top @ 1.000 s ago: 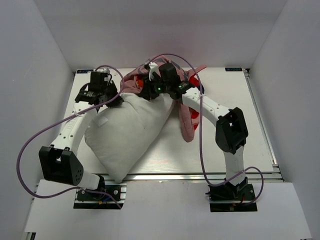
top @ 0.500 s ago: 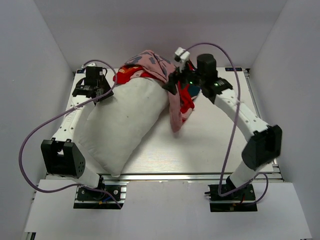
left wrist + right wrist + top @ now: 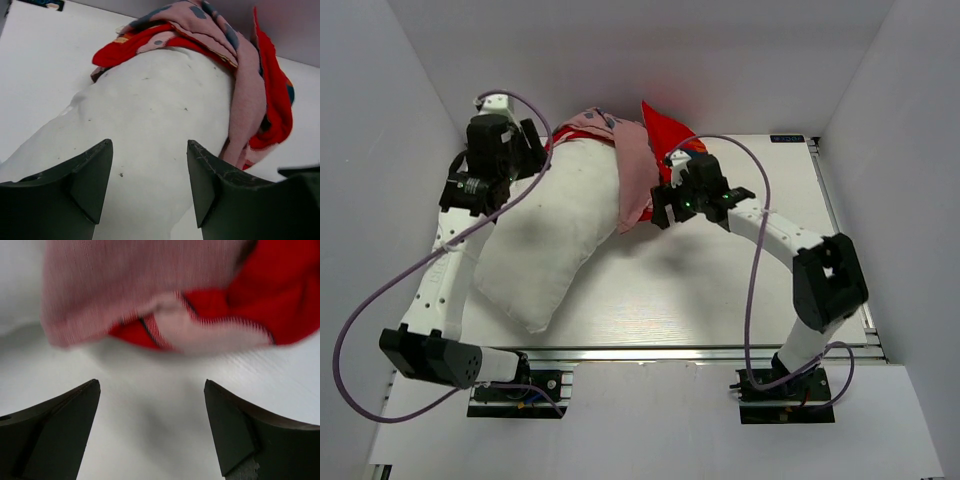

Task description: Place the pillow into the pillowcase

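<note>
Within the last second both tools have let go. The right tool (image 3: pixel 665 207) has drawn back from the far end of the pillow (image 3: pixel 555 235) toward the right. The left tool (image 3: pixel 525 155) has lifted away to the far left. The pillowcase (image 3: pixel 635 170) still hangs down the pillow's right side as well as over its far end.

Nearest the arm bases, the pillow lies slantwise on the counter (image 3: pixel 720 290), its near corner and most of its length bare white. By that showing the job is barely begun. Only the far end is capped, and the pillowcase has yet to be drawn down the whole length toward the near corner.

Farther in, the right tool stands with its fingers wide apart and empty over bare counter. The pink and red hem of the pillowcase lies just beyond its fingertips, apart from them, with the pillow off to its left.

The left tool, also parted and holding nothing, hangs above the pillow's far left shoulder. The white fabric fills the space below and ahead of its fingers. Whether they brush it I cannot tell. The pillowcase lies beyond its tips and to their right.

Farthest off, a red flap of the pillowcase stands up near the back wall.
</note>
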Available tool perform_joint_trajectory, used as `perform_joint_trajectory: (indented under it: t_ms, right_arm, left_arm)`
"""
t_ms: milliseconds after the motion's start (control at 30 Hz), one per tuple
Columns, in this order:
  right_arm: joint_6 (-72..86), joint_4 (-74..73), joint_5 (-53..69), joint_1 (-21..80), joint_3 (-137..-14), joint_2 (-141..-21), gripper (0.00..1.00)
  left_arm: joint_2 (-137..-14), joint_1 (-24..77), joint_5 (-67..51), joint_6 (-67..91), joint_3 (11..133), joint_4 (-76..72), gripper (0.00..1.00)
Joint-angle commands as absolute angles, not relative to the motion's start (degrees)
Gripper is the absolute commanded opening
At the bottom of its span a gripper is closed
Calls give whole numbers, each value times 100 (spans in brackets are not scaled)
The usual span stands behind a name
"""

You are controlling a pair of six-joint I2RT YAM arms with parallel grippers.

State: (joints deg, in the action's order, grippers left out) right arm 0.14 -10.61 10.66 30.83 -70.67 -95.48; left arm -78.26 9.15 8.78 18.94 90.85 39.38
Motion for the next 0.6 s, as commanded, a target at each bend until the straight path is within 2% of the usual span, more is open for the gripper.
perform_joint_trajectory:
  t_ms: [0, 167, 267, 433, 567]
  right_arm:
    - [808, -879, 993, 3164, -8005, -9975, 89]
    - [669, -694, 1485, 3348, -8621, -10327, 89]
    - [1245, -1105, 1713, 3357, -9155, -10581, 89]
    - [1872, -1151, 1767, 3489, -9500, -10986, 89]
    - [1820, -1274, 1240, 3674, -9764, -11469, 88]
  left_arm:
    - [-7464, 1413, 606, 1547, 8606, 4166, 70]
    - [-6883, 1766, 790, 1819, 7489, 4078, 71]
    - [-6514, 1784, 782, 1995, 7173, 4096, 71]
    - [-6372, 1802, 695, 2109, 7023, 4122, 71]
    - [-6451, 1881, 633, 2109, 7014, 4069, 71]
